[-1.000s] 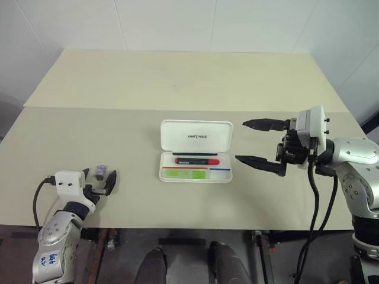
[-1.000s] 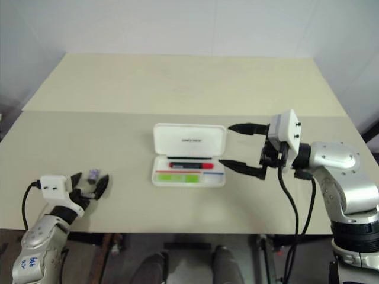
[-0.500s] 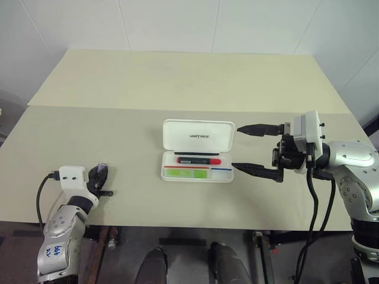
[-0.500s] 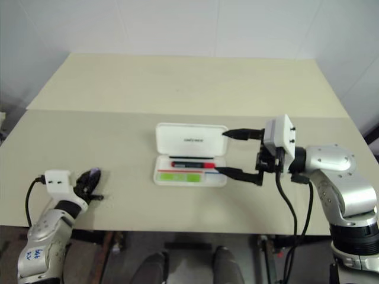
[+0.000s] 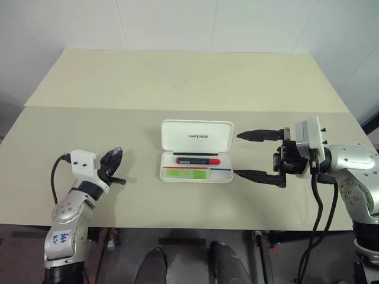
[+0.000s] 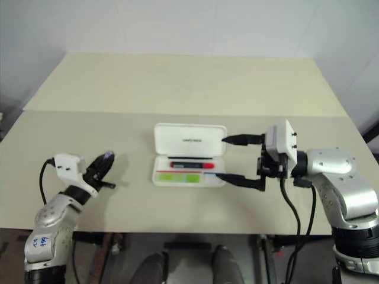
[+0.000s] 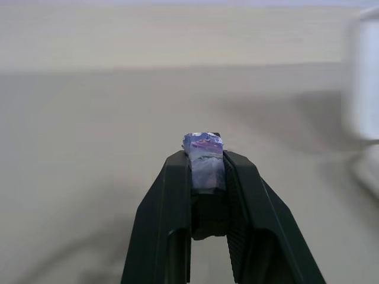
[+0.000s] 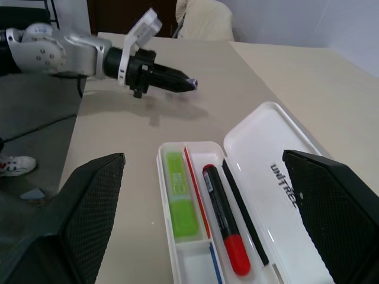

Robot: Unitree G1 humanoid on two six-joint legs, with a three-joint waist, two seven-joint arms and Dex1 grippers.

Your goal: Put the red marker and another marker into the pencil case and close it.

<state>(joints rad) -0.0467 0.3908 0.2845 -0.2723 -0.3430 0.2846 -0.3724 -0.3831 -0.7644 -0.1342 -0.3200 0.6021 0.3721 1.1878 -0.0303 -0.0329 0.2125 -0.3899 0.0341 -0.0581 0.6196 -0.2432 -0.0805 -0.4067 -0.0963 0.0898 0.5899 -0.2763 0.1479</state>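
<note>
The pencil case [image 5: 198,136] lies open in the middle of the table, its white lid standing up at the back. In its tray the red marker [image 5: 197,160] lies lengthwise, and the other marker, a light green highlighter [image 5: 190,173], lies in front of it. My right gripper [image 5: 237,154] is open just right of the case, pointing at it, one finger by the lid and one by the tray's front corner. My left gripper [image 5: 114,160] hovers left of the case, shut on a small purple object [image 7: 203,148] that pokes out between its fingertips.
The beige table [image 5: 177,83] stretches far behind the case, with a seam [image 5: 89,107] running across it. Its front edge [image 5: 177,228] is close to both arms. White walls stand behind and to the right.
My left gripper has shut on the small purple object that stood on the table, lifted it and moved it toward the case. The right gripper stays open beside the case.
</note>
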